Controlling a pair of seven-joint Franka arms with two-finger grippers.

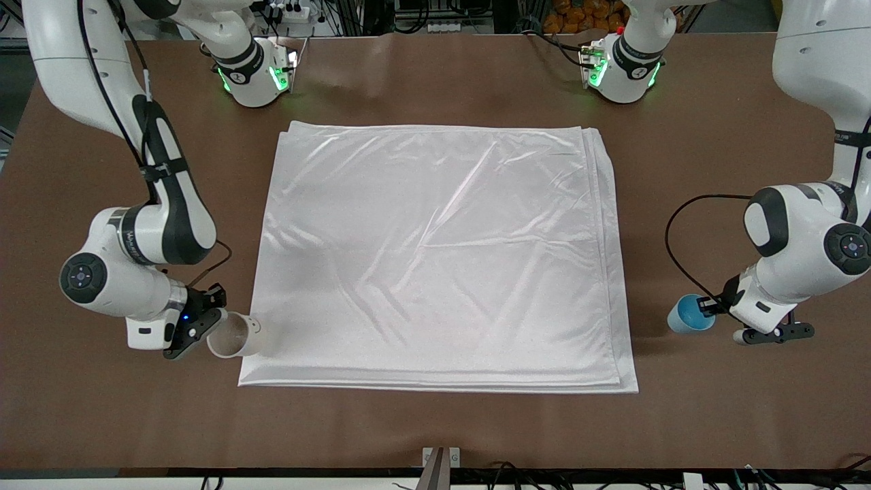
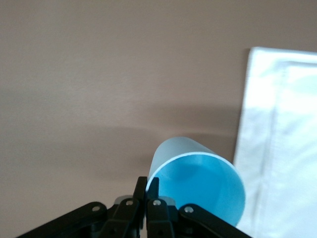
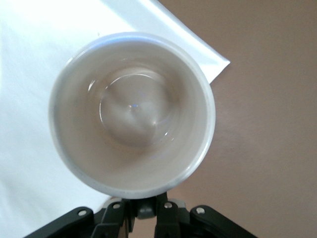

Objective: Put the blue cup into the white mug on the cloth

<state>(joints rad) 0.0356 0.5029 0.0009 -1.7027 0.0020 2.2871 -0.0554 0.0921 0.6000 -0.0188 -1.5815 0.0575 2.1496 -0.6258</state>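
The blue cup (image 1: 689,314) is tilted, its mouth toward my left gripper (image 1: 712,307), which is shut on its rim well above the bare table beside the cloth's edge at the left arm's end. In the left wrist view the fingers (image 2: 141,191) pinch the blue cup's (image 2: 198,186) wall. The white mug (image 1: 235,335) is upright over the cloth's (image 1: 435,258) corner at the right arm's end. My right gripper (image 1: 212,321) is shut on its rim. The right wrist view looks into the empty white mug (image 3: 132,114).
The cloth covers the middle of the brown table (image 1: 714,422) and shows in both wrist views (image 2: 282,124) (image 3: 29,59). The arm bases (image 1: 255,68) (image 1: 622,64) stand along the table's farthest edge. A small metal bracket (image 1: 441,463) sits at the nearest edge.
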